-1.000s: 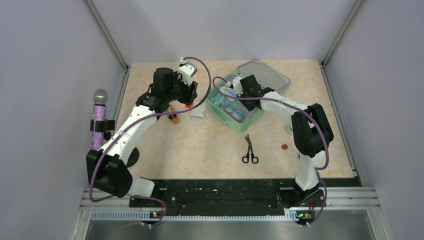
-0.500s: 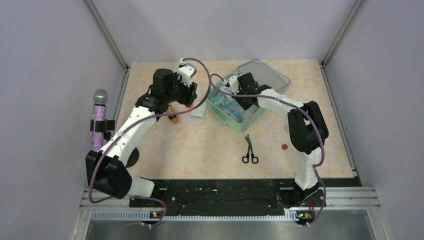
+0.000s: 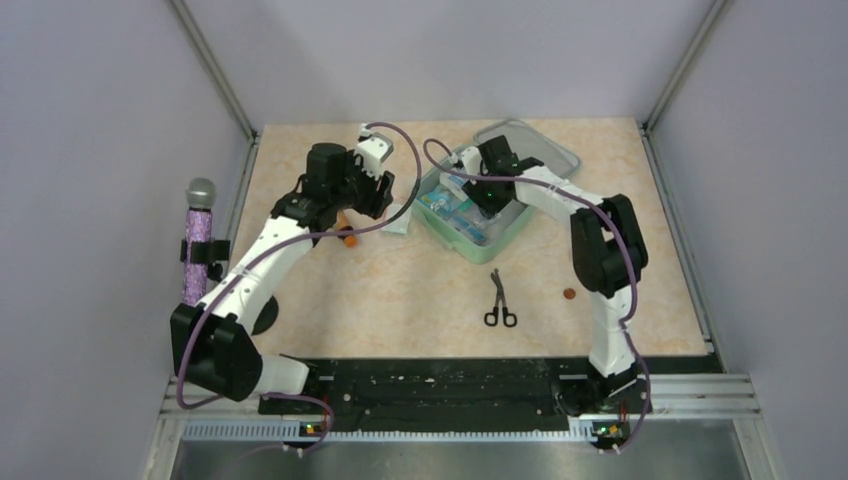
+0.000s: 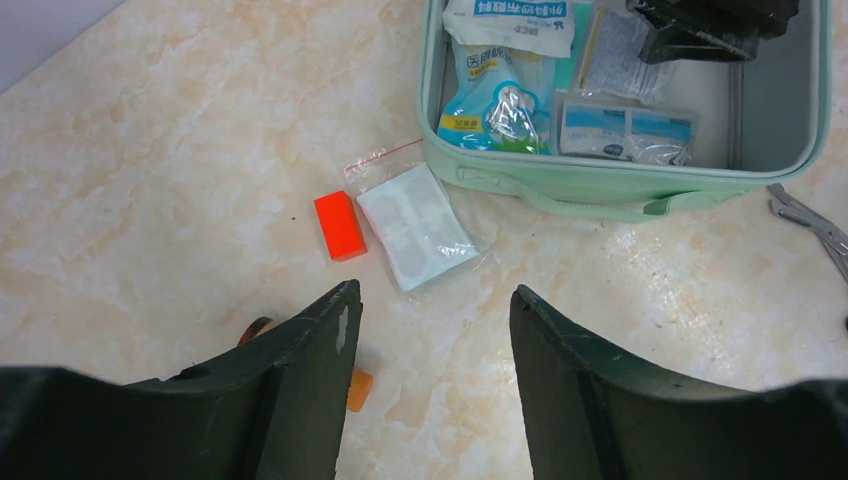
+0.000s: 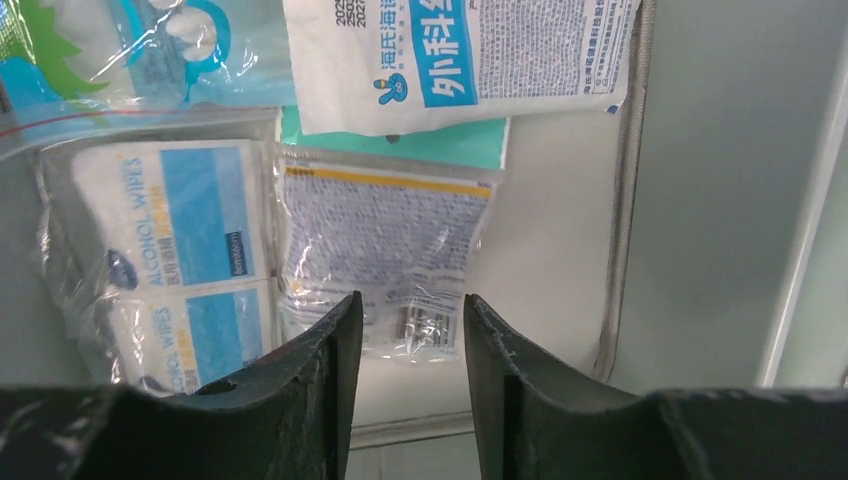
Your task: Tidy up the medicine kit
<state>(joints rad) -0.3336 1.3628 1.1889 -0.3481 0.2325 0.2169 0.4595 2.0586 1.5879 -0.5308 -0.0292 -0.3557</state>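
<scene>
**A:** The left gripper (image 4: pixel 432 295), how does it stand?

**B:** Its fingers are spread wide and hold nothing. It hangs above the marbled beige tabletop (image 4: pixel 150 150).

**A:** What lies nearest the arm bases?

**B:** Black-handled scissors (image 3: pixel 499 300), flat on the table and well apart from both grippers.

**A:** And ahead of the left fingertips?

**B:** A clear zip bag of white round pads (image 4: pixel 417 227) lies just beyond them. An orange rectangular block (image 4: pixel 339 225) sits just beside its left edge.

**A:** The kit itself?

**B:** The mint-green soft case (image 4: pixel 620 195) stands open just past the bag, with packets inside.

**A:** The right gripper (image 5: pixel 408 305)?

**B:** It is lowered into the case with its fingers a little apart, gripping nothing. A white printed sachet (image 5: pixel 385 250) lies flat below them. Beside that is a clear bag of blue-and-white alcohol wipes (image 5: pixel 170 250). Farther in is a white packet with blue lettering (image 5: pixel 460 60).

**A:** Beyond the case?

**B:** A translucent grey lid (image 3: pixel 540 150) lies at its far side.
</scene>
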